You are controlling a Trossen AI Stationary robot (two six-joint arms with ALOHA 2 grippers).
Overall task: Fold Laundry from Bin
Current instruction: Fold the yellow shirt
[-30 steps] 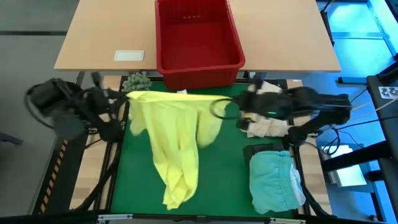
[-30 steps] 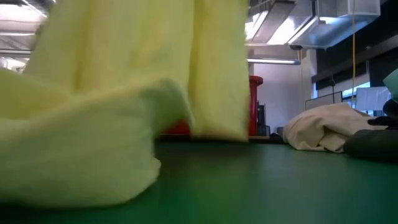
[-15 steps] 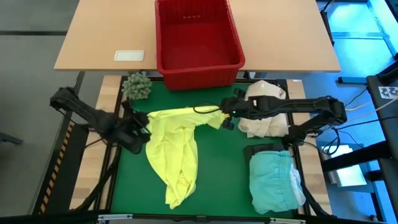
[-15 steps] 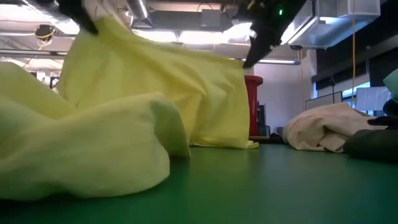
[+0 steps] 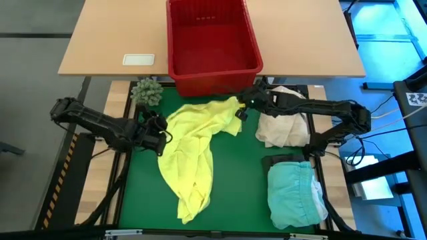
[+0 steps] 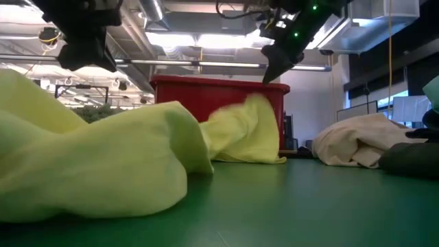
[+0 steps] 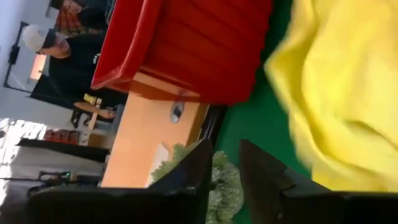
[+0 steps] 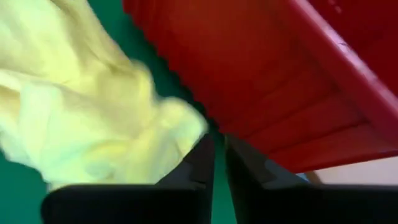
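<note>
The yellow garment (image 5: 190, 153) lies crumpled on the green mat (image 5: 240, 187), its far end heaped against the red bin's (image 5: 213, 67) near wall and its long tail running to the near edge. My left gripper (image 5: 160, 135) hovers at the garment's left edge, open with nothing between its fingers (image 7: 226, 168). My right gripper (image 5: 241, 108) hangs over the garment's far right corner next to the bin, its fingers a narrow gap apart and empty (image 8: 219, 152). In the low view both grippers, the left one (image 6: 82, 62) and the right one (image 6: 271, 72), stand above the cloth (image 6: 103, 171).
A cream-white bundle (image 5: 283, 123) sits at the mat's right, with a dark garment (image 5: 283, 162) and a turquoise one (image 5: 293, 193) nearer the front. A green spiky ball (image 5: 147, 91) sits at the far left corner. A white card (image 5: 139, 59) lies on the wooden table.
Both grippers have come down with the yellow garment stretched between them, then let go of it. Its upper edge has fallen onto the mat in a heap against the bin. The right gripper has since drawn toward the far edge; the garment's tail stayed put.
</note>
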